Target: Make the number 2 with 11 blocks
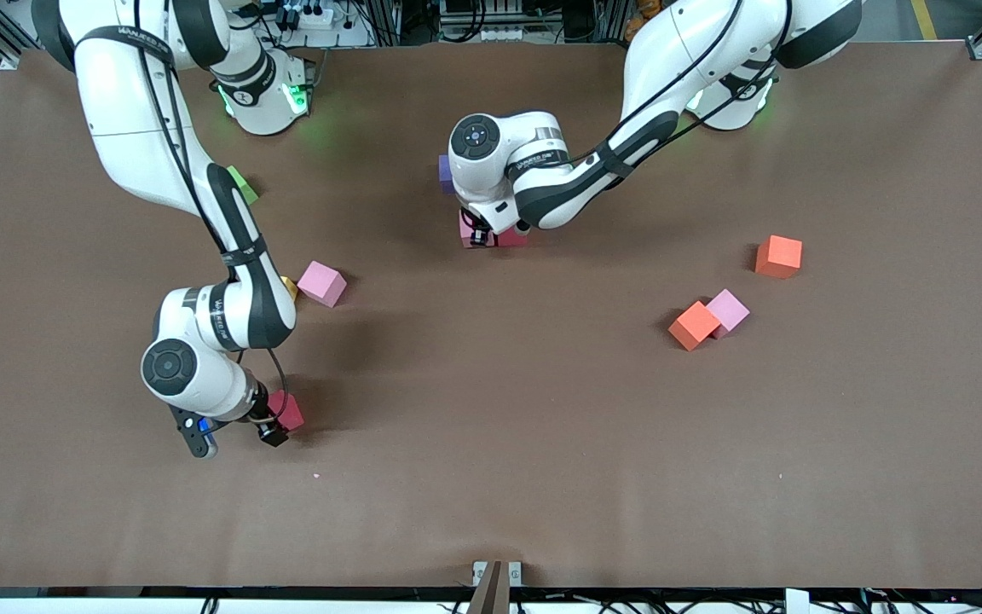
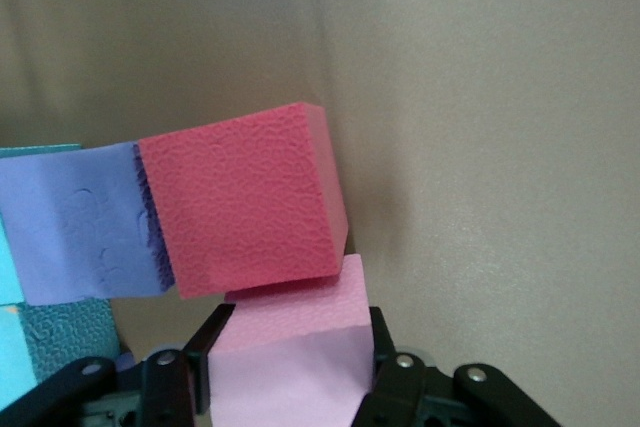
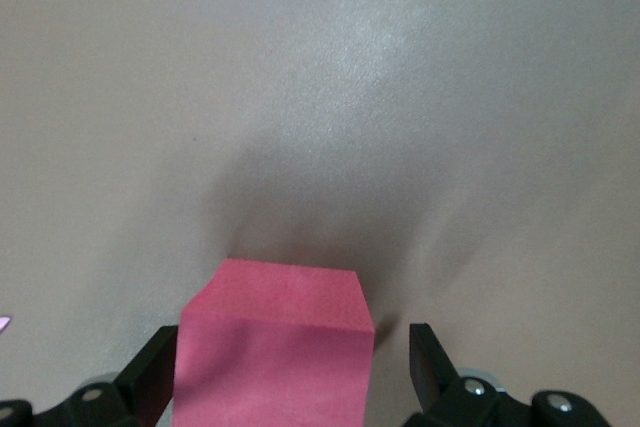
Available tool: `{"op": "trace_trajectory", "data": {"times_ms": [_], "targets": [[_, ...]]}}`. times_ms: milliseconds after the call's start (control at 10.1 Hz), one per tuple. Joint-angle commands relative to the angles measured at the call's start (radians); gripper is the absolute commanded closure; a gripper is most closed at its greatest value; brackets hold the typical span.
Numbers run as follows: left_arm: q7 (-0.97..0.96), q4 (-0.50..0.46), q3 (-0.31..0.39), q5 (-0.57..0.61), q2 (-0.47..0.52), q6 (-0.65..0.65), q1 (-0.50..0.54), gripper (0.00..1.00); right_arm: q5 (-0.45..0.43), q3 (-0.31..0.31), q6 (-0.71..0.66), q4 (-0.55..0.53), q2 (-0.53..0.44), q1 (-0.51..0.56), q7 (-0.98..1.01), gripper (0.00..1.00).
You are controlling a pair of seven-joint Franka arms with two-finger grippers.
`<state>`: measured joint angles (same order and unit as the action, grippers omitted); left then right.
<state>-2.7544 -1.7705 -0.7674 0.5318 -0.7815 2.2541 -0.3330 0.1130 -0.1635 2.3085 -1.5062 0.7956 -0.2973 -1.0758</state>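
My left gripper (image 1: 481, 236) (image 2: 295, 329) is shut on a pink cube (image 1: 465, 228) (image 2: 300, 367) at the table's middle. That cube sits against a red cube (image 1: 513, 240) (image 2: 245, 202). A purple cube (image 1: 445, 173) (image 2: 80, 222) adjoins the red one and a light blue cube (image 2: 45, 342) adjoins the purple one, mostly hidden under the arm in the front view. My right gripper (image 1: 274, 426) (image 3: 292, 347) is open and low around another red cube (image 1: 289, 411) (image 3: 270, 347), with a gap at one finger. Loose blocks are a pink cube (image 1: 321, 283) and a yellow cube (image 1: 289, 287) peeking from under the right arm.
Toward the left arm's end lie two orange-red cubes (image 1: 779, 256) (image 1: 695, 325) and a pink cube (image 1: 727, 309) touching the nearer one. A green cube (image 1: 242, 183) lies by the right arm's base.
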Motion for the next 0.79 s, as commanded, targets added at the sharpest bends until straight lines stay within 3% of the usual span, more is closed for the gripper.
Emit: {"op": "trace_trajectory", "data": {"times_ms": [0, 99, 693], "targets": [[-0.152, -0.024, 0.002, 0.054, 0.013, 0.021, -0.009, 0.55, -0.015, 0.001, 0.008, -0.008, -0.004, -0.008, -0.013, 0.78], [-0.152, -0.026, 0.002, 0.054, 0.011, 0.022, -0.009, 0.55, -0.015, 0.001, 0.006, -0.008, -0.004, -0.009, -0.012, 0.95], [-0.152, -0.035, 0.026, 0.056, 0.011, 0.036, -0.024, 0.55, -0.012, 0.002, -0.053, -0.003, -0.032, -0.032, -0.026, 0.94]]}}
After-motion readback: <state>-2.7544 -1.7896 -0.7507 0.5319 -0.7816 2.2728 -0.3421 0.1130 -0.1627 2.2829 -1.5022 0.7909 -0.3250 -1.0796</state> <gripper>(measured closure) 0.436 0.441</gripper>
